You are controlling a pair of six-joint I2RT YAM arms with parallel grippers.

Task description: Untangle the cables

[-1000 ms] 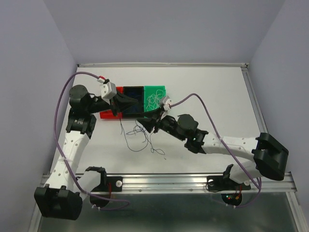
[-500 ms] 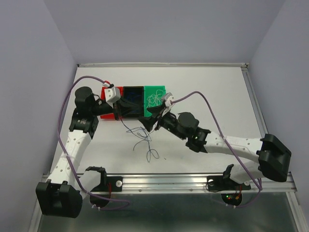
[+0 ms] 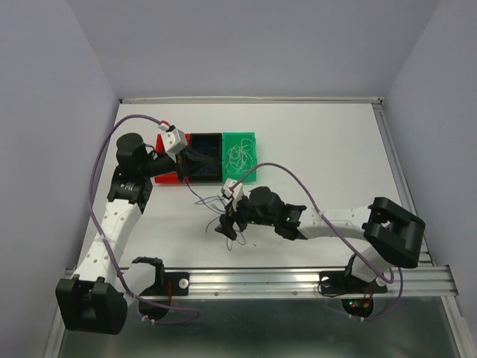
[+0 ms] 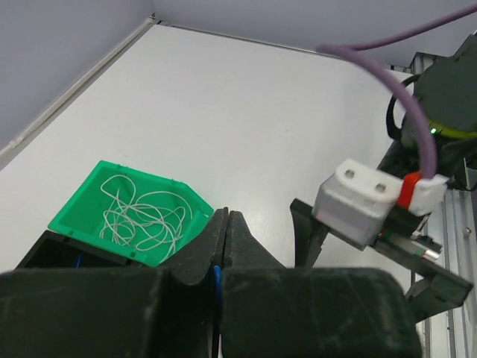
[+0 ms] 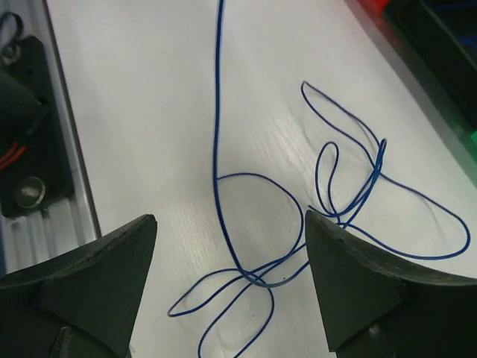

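White cable [image 4: 141,216] sits sorted in far green bin [image 4: 104,237]. Left gripper [image 4: 223,218] pinches blue cable [image 5: 218,134]. Right gripper [image 5: 231,224] is spread above its loops on the table [image 3: 335,149]. I judge we're roughly midway, blue loops left.

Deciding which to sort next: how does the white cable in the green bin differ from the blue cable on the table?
The white cable lies bunched inside the green bin; the blue cable sprawls in loose loops on the table. The white cable is untouched; a strand of the blue cable runs up into the shut left tool. Both are thin, looping wires.
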